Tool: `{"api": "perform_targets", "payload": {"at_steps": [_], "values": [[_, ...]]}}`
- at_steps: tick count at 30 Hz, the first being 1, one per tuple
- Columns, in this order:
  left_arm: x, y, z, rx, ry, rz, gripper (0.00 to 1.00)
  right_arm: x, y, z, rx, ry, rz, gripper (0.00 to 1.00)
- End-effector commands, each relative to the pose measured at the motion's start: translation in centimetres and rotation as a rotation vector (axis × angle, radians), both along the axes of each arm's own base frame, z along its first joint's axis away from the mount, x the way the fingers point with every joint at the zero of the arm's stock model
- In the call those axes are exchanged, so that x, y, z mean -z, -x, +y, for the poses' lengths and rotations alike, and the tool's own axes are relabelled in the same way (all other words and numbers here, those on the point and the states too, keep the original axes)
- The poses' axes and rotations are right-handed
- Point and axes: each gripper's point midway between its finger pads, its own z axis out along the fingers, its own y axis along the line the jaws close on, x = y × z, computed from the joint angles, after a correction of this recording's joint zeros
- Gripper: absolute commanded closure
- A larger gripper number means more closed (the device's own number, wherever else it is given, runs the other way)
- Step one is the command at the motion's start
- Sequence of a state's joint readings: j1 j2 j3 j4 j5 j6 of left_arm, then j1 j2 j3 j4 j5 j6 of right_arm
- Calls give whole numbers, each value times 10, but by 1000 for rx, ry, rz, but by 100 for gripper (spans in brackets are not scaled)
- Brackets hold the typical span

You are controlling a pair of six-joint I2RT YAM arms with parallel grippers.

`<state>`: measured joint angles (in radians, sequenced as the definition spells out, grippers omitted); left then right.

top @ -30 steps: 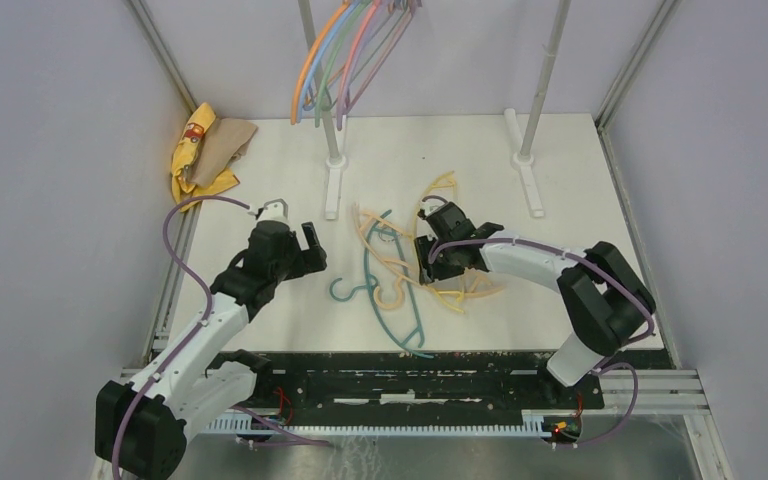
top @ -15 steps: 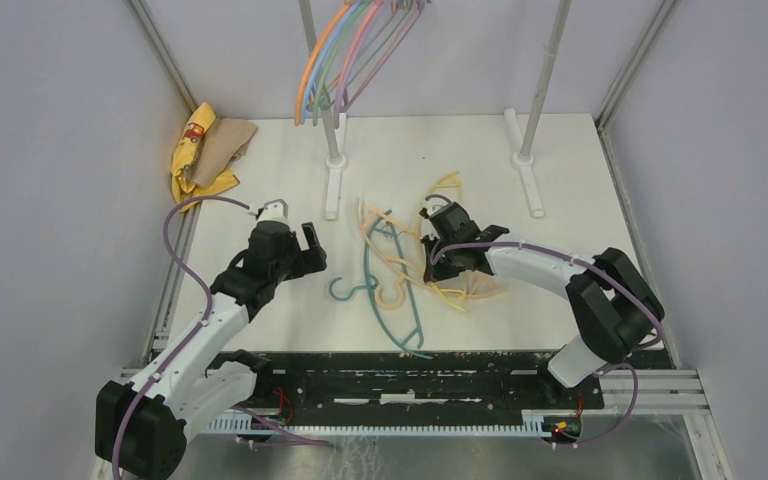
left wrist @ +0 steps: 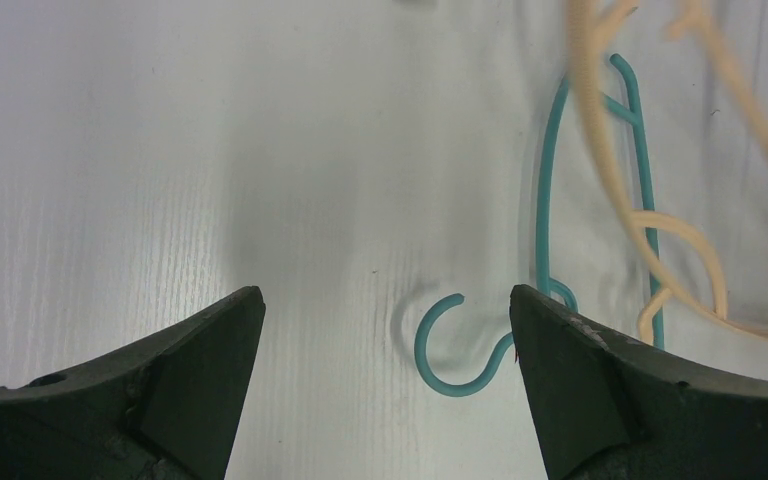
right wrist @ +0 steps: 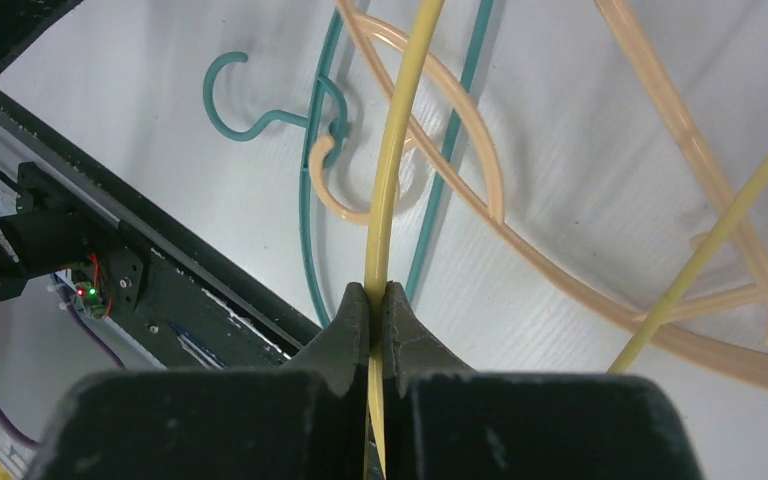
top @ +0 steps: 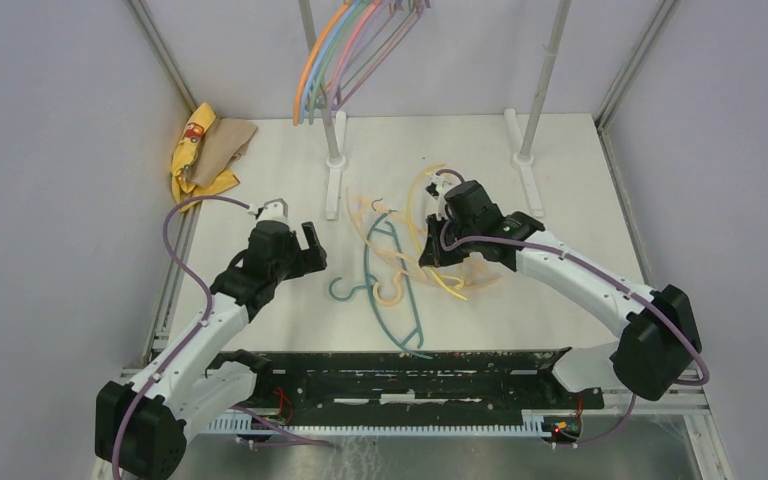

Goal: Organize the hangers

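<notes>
**Hanger pinched on the right, tangle beneath it**

The right end effector point(right wrist: 376, 298) is clenched on the thin yellow plastic hanger point(right wrist: 392, 150), its jaws flat on the rod partway along one arm. To me that looks like a hold meant to draw this one out of the heap rather than drag the lot.

Under it, about the middle of the white desk point(top: 580, 170), the peach plastic hanger lies crossed over the teal plastic hanger point(right wrist: 305, 210). The peach hook curls just beside the teal neck, so I'd expect snagging on a quick lift.

The left end effector point(left wrist: 382, 296) hangs released, jaws wide, over bare desk just left of the teal hook, touching nothing.

At the far side, a bunch of coloured hangers point(top: 345, 50) hangs by the left grey upright pole point(top: 332, 130). The gap across to the right grey upright pole point(top: 540, 90) looks open, though the rail is out of sight.

The teal hanger's low end runs close to the desk's near edge. A crumpled yellow cloth point(top: 195, 150) sits far left, well apart.
</notes>
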<state>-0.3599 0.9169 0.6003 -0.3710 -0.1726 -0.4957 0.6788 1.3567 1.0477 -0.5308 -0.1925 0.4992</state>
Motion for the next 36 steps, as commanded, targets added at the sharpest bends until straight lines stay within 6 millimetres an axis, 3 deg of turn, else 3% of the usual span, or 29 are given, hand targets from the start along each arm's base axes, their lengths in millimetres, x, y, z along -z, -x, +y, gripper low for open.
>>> {"api": "perform_targets", "payload": {"at_steps": [1, 5, 7, 9, 15, 22, 26, 31, 36], "values": [[-16, -7, -5, -13, 57, -59, 1, 4, 9, 5, -83, 11, 45, 99], [-18, -6, -4, -15, 59, -64, 1, 29, 37, 7, -155, -20, 164, 99], [-17, -5, -4, -15, 59, -62, 1, 26, 41, 7, -161, -46, 162, 100], [-17, -5, -5, -14, 59, -60, 1, 6, 36, 3, -131, -66, 78, 99], [-19, -9, -7, -8, 65, -64, 1, -81, -5, 1, -4, -198, -131, 99], [-22, -11, -10, 3, 68, -70, 1, -193, -88, 7, 158, -543, -312, 99], [-27, -13, -10, 4, 73, -82, 1, -262, -125, 18, 186, -719, -430, 99], [-32, -15, -11, 7, 70, -92, 1, -320, -152, 25, 216, -886, -527, 99], [-32, -16, -9, 6, 61, -94, 1, -356, -161, 24, 238, -973, -585, 99]]}}
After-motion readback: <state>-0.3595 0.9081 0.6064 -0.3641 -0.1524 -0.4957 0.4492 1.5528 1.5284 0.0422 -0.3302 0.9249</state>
